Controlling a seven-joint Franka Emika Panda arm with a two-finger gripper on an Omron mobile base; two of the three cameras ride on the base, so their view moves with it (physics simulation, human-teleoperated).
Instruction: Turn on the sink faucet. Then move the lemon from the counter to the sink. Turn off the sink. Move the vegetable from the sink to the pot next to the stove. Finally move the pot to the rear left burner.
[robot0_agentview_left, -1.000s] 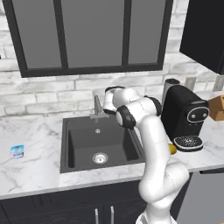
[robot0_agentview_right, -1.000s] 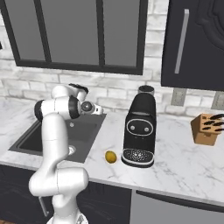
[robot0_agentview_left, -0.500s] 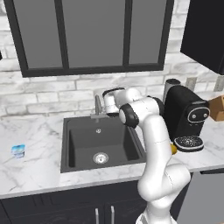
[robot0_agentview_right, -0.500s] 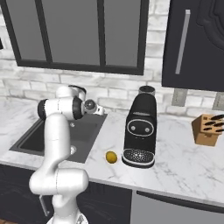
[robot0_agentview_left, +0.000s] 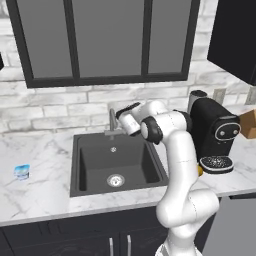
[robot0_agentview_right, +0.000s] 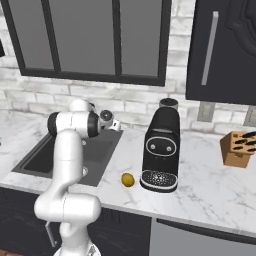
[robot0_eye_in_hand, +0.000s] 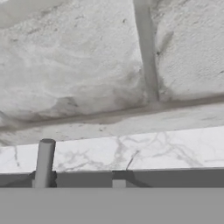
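Sink faucet (robot0_agentview_left: 113, 123) at sink (robot0_agentview_left: 116, 161) rear edge (end effector (robot0_agentview_left: 121, 114) just beside).

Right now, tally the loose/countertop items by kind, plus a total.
Lemon: 1
Blue-and-white cup: 1
Black coffee machine: 1
Wooden knife block: 1
Total: 4
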